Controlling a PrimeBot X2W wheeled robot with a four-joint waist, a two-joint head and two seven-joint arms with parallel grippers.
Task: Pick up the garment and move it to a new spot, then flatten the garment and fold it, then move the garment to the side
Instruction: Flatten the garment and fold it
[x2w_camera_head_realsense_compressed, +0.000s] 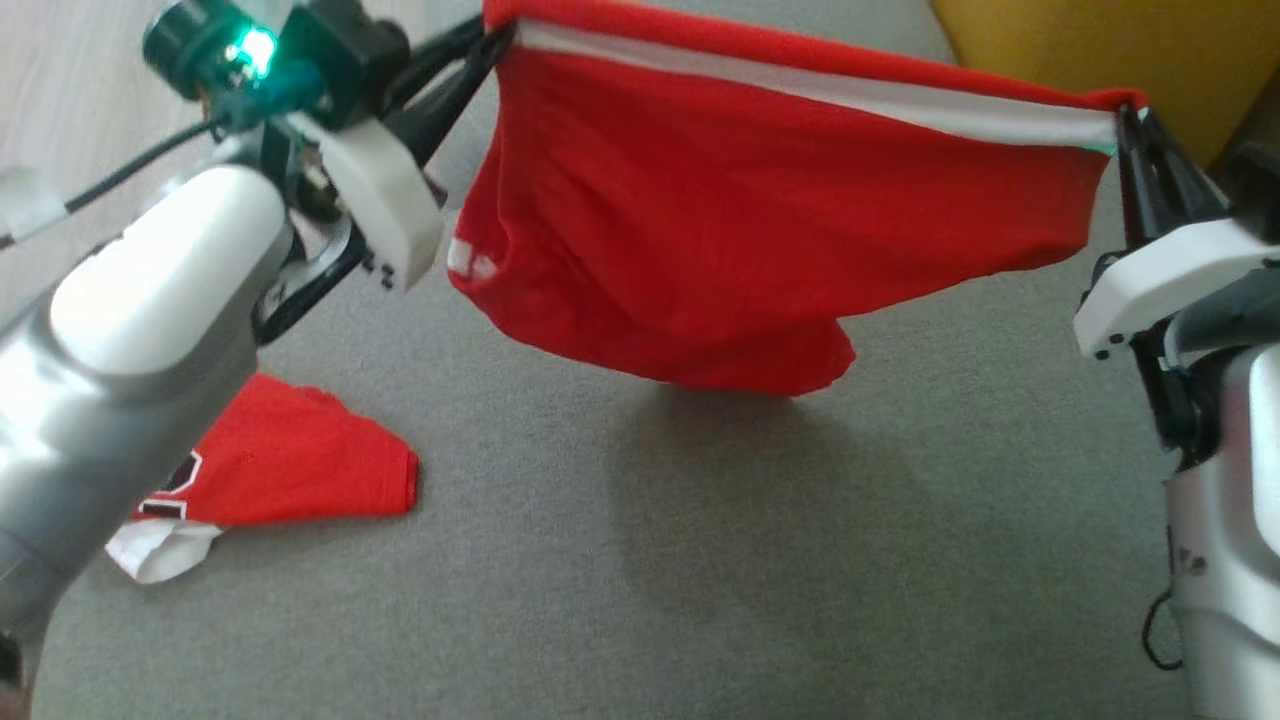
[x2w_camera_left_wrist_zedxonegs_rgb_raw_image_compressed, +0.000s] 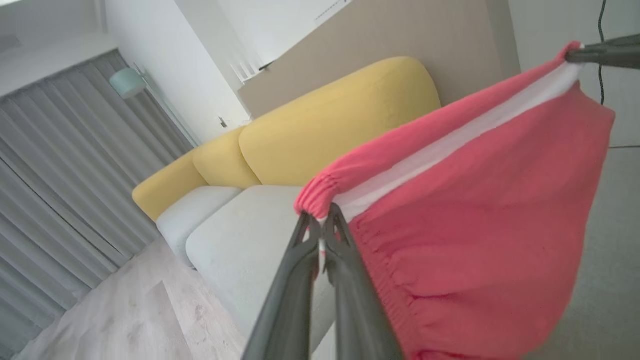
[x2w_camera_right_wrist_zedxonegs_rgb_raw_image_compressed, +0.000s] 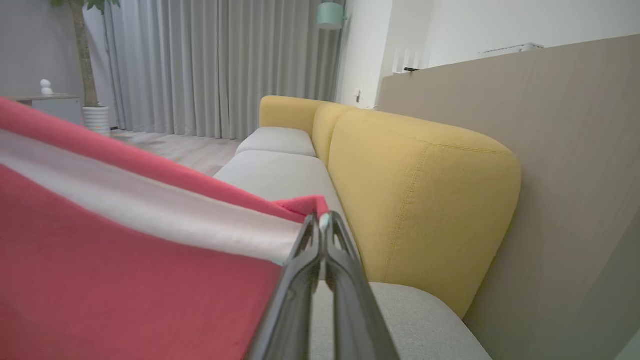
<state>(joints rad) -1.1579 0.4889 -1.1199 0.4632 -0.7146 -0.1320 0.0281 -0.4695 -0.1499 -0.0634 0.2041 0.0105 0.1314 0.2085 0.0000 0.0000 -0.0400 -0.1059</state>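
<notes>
**Red garment strung between two grippers above the sofa**

Widest thing first: the grey fabric sofa seat (x2w_camera_head_realsense_compressed: 700, 560) spreads out below both grippers, and a soft shadow sits on it right under the hanging cloth. Beyond the right gripper (x2w_camera_head_realsense_compressed: 1128, 125) rises the yellow padded backrest (x2w_camera_head_realsense_compressed: 1100, 50); the right wrist view has it running away past the fingertips (x2w_camera_right_wrist_zedxonegs_rgb_raw_image_compressed: 425, 200).

And here's the star of the moment: the red fabric garment (x2w_camera_head_realsense_compressed: 760, 230), a white band along its top edge, is up in the air! That top edge is pulled into a near-straight line from the left gripper (x2w_camera_head_realsense_compressed: 497, 42) across to the right gripper, while the rest of the cloth sags in a loose pouch below the line, clear of the seat. In the left wrist view the gathered red hem (x2w_camera_left_wrist_zedxonegs_rgb_raw_image_compressed: 475, 240) bunches right at the fingertips.

Down below the left gripper, close to the pale forearm, a second red garment (x2w_camera_head_realsense_compressed: 290, 465) with a white trim and dark print lies crumpled flat on the seat (nobody is touching that one).

Now the grips. The left gripper (x2w_camera_left_wrist_zedxonegs_rgb_raw_image_compressed: 322, 220) has its two dark fingers pressed together on the corner of the top edge, cloth pinched between them. The right gripper (x2w_camera_right_wrist_zedxonegs_rgb_raw_image_compressed: 320, 222) does likewise at the opposite corner, fingers clamped tight with red and white fabric poking out just past the tips.
</notes>
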